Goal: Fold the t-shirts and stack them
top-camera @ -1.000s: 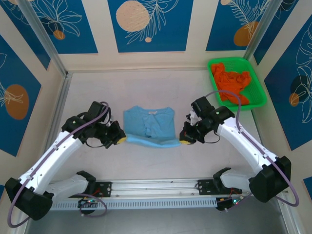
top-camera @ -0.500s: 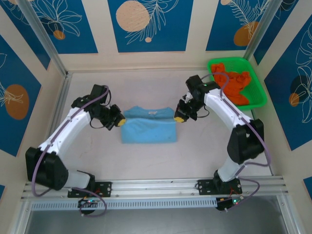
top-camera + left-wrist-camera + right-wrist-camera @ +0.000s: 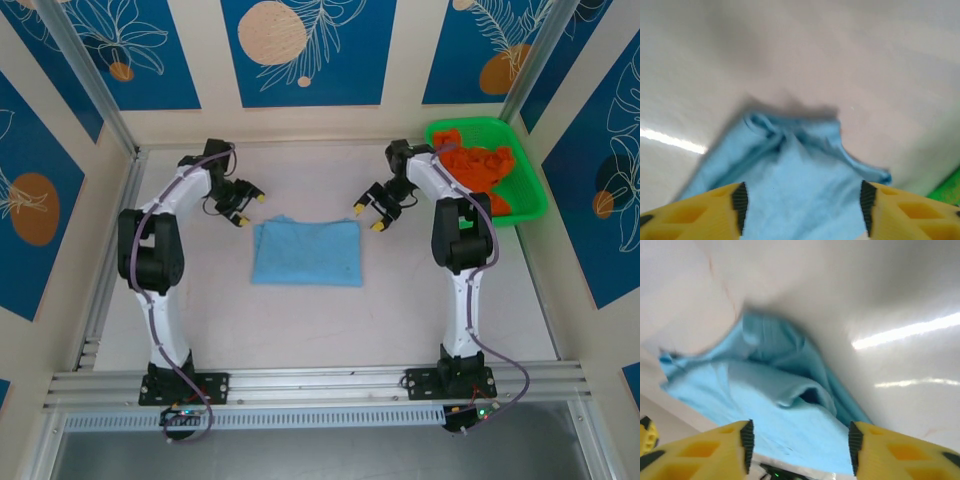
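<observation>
On the table point(image 3: 300, 330), the folded light blue t-shirt point(image 3: 307, 253) is lying centrally, left gripper point(image 3: 251, 207) and right gripper point(image 3: 367, 218) hovering open by its far corners, the orange t-shirt point(image 3: 478, 170) bunching in the far-right basket point(image 3: 533, 185): limp, light cloth, likely best pinched at corners.

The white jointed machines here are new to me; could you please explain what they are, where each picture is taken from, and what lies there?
They are robot arms, left and right, bolted at the near edge of a table, each ending in yellow-tipped jaws. One picture looks down from above and behind them; the other two come from a camera on each wrist, looking past its jaws. A folded light blue cloth t-shirt lies mid-table. A bright orange t-shirt sits in a green plastic mesh basket at the far right. Both pairs of jaws stand open near the blue shirt's far corners, holding nothing.
</observation>
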{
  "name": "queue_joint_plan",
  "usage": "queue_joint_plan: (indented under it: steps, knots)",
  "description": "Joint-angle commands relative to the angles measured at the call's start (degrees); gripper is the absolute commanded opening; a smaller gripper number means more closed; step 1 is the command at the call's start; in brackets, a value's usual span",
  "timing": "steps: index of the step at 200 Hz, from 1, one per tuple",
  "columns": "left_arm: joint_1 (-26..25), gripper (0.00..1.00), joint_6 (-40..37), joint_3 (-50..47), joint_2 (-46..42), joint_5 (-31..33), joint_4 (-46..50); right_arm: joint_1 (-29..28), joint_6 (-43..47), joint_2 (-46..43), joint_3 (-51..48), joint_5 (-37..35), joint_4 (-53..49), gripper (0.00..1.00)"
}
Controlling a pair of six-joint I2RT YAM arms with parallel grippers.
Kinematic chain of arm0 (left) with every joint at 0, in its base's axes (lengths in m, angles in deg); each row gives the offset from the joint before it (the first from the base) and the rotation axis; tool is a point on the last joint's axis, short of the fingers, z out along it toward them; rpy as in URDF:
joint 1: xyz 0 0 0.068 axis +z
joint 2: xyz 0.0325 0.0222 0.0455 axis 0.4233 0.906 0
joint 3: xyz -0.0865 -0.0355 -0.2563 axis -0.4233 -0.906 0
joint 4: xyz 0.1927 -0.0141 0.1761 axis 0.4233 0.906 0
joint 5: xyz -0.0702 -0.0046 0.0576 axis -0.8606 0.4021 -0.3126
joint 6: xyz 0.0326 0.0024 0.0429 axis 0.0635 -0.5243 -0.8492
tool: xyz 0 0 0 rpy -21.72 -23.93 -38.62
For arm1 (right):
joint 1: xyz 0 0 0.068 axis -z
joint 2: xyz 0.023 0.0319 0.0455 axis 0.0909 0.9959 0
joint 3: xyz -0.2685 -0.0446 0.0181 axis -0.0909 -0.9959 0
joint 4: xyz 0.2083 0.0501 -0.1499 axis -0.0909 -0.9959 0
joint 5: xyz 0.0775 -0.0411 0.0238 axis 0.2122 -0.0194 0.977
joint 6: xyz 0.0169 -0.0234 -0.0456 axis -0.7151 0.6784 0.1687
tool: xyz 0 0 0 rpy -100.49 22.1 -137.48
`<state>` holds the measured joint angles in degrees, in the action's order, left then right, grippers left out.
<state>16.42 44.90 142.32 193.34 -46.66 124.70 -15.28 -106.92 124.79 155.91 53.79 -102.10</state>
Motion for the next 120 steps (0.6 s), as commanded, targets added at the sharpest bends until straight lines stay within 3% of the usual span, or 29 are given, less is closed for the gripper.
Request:
queue_joint_plan:
  steps: [1,24,56,87,120]
  knots:
    - [1.0,0.64,-2.7,4.4,-3.1,5.9,5.1,1.7,-1.9,-2.4,4.4,-1.3,-4.8,0.59]
    - [-0.9,0.67,-3.5,0.8,-8.8,9.8,2.3,1.7,-2.6,-11.0,-6.0,-0.6,2.8,0.59]
    - [-2.5,0.72,-10.1,-1.2,-6.7,2.4,-0.8,0.9,0.1,-13.8,-14.4,2.4,8.2,0.59]
    - [-2.5,0.63,-21.4,1.3,-0.1,-2.1,0.1,-0.9,5.0,-9.9,-12.4,1.0,9.0,0.64]
    - [-2.5,0.63,-26.4,2.0,4.6,-4.4,-1.8,-2.6,7.5,-7.1,-12.0,-1.8,12.9,0.65]
